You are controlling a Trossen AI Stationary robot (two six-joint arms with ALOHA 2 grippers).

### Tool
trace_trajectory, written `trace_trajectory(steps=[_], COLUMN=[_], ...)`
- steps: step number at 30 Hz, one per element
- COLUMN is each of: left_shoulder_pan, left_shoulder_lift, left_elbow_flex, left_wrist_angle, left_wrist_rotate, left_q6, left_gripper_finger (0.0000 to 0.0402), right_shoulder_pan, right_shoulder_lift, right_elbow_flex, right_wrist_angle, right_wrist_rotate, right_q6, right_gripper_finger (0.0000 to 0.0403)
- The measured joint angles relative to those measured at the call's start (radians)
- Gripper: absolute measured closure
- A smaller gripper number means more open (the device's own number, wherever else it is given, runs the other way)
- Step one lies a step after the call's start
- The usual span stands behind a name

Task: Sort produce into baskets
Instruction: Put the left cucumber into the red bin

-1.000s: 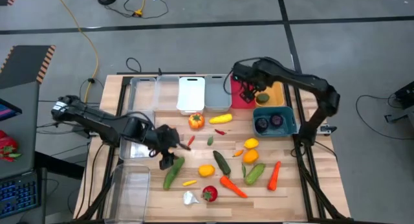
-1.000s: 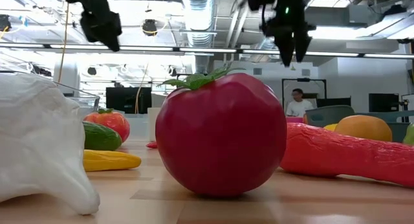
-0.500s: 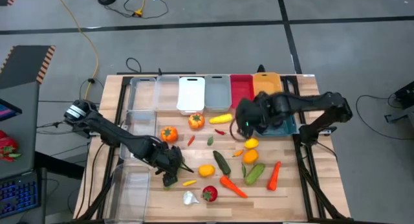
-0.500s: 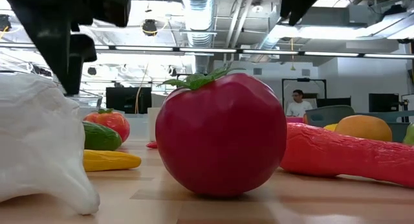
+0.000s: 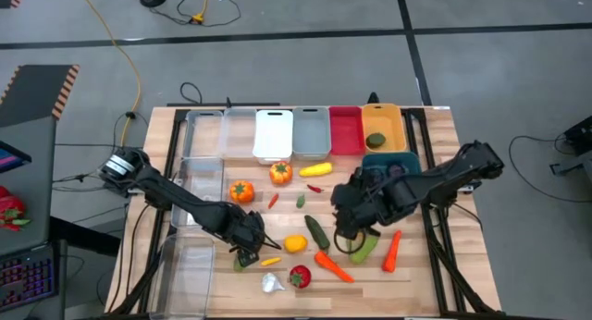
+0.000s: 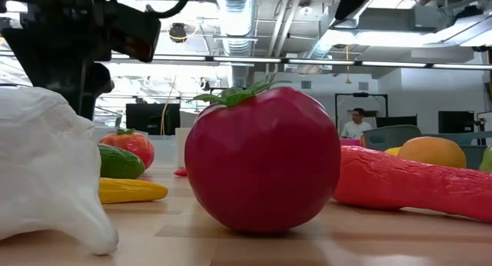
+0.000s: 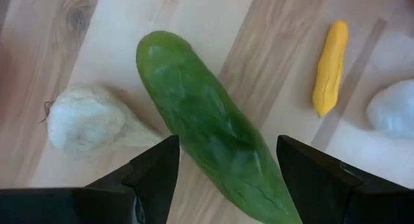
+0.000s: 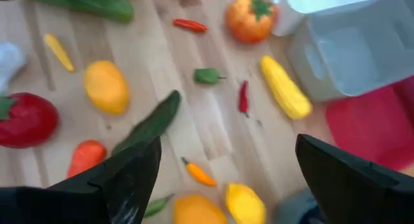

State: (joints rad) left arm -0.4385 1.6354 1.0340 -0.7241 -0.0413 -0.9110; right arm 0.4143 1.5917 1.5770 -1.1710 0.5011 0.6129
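My left gripper (image 5: 245, 252) is low over the table's near left part, open. In the left wrist view its fingers (image 7: 152, 172) stand on either side of a green cucumber (image 7: 207, 127) that lies on the wood, with a gap on each side. A white garlic (image 7: 84, 120) and a yellow chili (image 7: 330, 65) lie beside it. My right gripper (image 5: 345, 216) hangs open and empty above the loose produce at mid-table: a dark cucumber (image 8: 152, 123), a lemon (image 8: 107, 88), a carrot (image 8: 87, 156), a red tomato (image 8: 26, 120). The baskets line the far edge.
Along the far edge stand clear bins (image 5: 222, 130), a white bin (image 5: 274, 135), a grey bin (image 5: 311, 130), a red bin (image 5: 345, 129) and an orange-yellow bin (image 5: 384, 121) holding a green piece (image 5: 376, 141). A teal bin (image 5: 393, 161) sits under my right arm. Clear bins (image 5: 185, 264) stand at the left.
My left gripper has gone toward the near edge and down, ending over the green cucumber, uncovering an orange tomato behind it. My right gripper has left the orange-yellow bin at the far right and swung toward the near edge and left, over the loose produce at mid-table.
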Motion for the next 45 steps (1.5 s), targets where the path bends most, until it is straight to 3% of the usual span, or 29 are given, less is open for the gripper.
trace_trajectory(steps=[22,45], left_shoulder_pan=[-0.036,-0.046], left_shoulder_lift=[0.004,0.003], left_elbow_flex=[0.000,0.000], left_wrist_angle=[0.012,0.063], left_wrist_rotate=[-0.026,-0.054], left_q6=[-0.093,-0.054], left_gripper_finger=[0.0157,0.0157], right_shoulder_pan=[0.068,0.069], right_shoulder_lift=[0.034,0.034], right_elbow_flex=[-0.141,-0.145], right_wrist_angle=[0.272,0.316], right_wrist_rotate=[0.025,0.024], right_q6=[-0.003,-0.022], right_gripper_finger=[0.0018,0.0018])
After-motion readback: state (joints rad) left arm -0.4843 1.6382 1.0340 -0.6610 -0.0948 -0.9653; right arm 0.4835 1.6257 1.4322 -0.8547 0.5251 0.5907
